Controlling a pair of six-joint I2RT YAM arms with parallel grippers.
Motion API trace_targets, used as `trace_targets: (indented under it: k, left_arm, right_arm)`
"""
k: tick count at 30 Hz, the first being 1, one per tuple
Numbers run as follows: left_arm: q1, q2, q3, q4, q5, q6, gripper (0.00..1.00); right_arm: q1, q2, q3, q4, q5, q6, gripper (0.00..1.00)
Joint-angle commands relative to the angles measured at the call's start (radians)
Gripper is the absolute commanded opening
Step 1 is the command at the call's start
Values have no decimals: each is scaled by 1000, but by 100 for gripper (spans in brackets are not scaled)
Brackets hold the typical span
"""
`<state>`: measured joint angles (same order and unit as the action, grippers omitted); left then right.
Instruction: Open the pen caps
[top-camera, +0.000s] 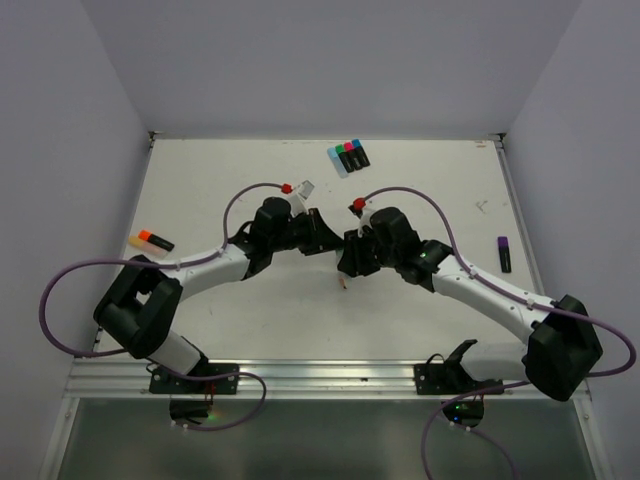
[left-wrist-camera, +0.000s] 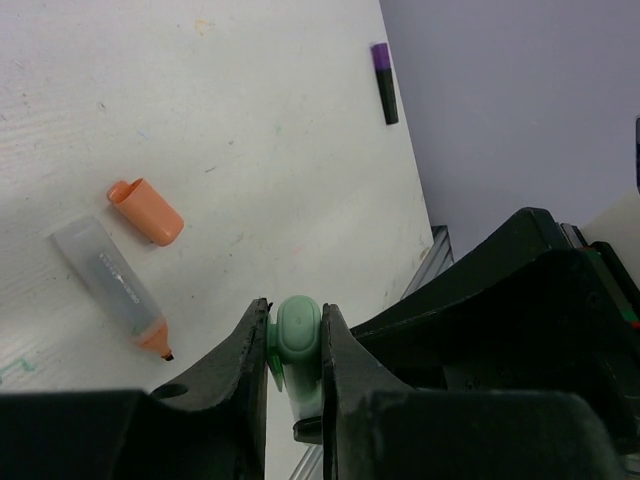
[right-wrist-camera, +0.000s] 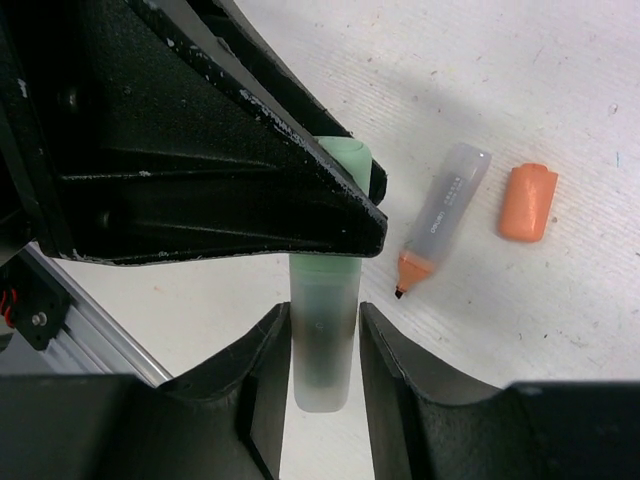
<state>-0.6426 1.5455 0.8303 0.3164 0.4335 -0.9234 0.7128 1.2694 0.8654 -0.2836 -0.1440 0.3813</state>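
Where the arms meet above mid-table, the left gripper (left-wrist-camera: 296, 348) clamps the green cap (left-wrist-camera: 298, 328) and the right gripper (right-wrist-camera: 324, 352) is slightly open around the pale pen body (right-wrist-camera: 322, 300) — the pen's long axis runs between them, cap end toward the left arm. An orange cap (right-wrist-camera: 527, 203) lies off, beside its uncapped pen (right-wrist-camera: 447, 212).

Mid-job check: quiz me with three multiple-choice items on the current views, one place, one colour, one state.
1. The orange cap lies: A on the table beside the orange-tipped pen body; B on its pen; C in a gripper.
2. The cap in the left gripper is: A pink; B green; C blue.
3. The right gripper is: A open; B shut on the pale pen body; C unseen.
1 A: it lies loose by that body. 2 B: the green cap sits clamped there. 3 A: its jaws are slightly open around that body.
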Motion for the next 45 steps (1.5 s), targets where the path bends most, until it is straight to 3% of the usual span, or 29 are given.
trace_targets:
  k: [1,3,6,8,13,18,26,34,39,45]
  left_arm:
    - [1,-45,-17,24,7,24,0]
    - [3,-50,-19,23,5,21,0]
    - [8,-56,-25,36,8,6,0]
    - [14,-58,-42,81,24,-28,0]
    - [55,-56,-88,232,54,-113,0]
    - [147,-50,-31,231,64,-101,0]
    - [273,-30,144,46,-56,57,0]
    - [301,-103,144,-88,-243,165,0]
    - [301,-222,84,-192,-340,208,0]
    - [301,-401,-59,-233,-342,238,0]
  right_arm:
    - [2,10,30,81,18,16,37]
    - [1,15,24,96,9,22,36]
    - [1,27,17,104,4,22,26]
    - [2,42,14,107,-5,27,1]
    - [13,48,-38,164,-17,70,0]
    - [74,45,-78,163,29,116,0]
    - [289,48,-106,104,141,159,0]
    - [297,-10,-124,109,253,172,0]
    - [249,160,7,73,313,165,0]
    - [220,361,147,73,392,145,0]
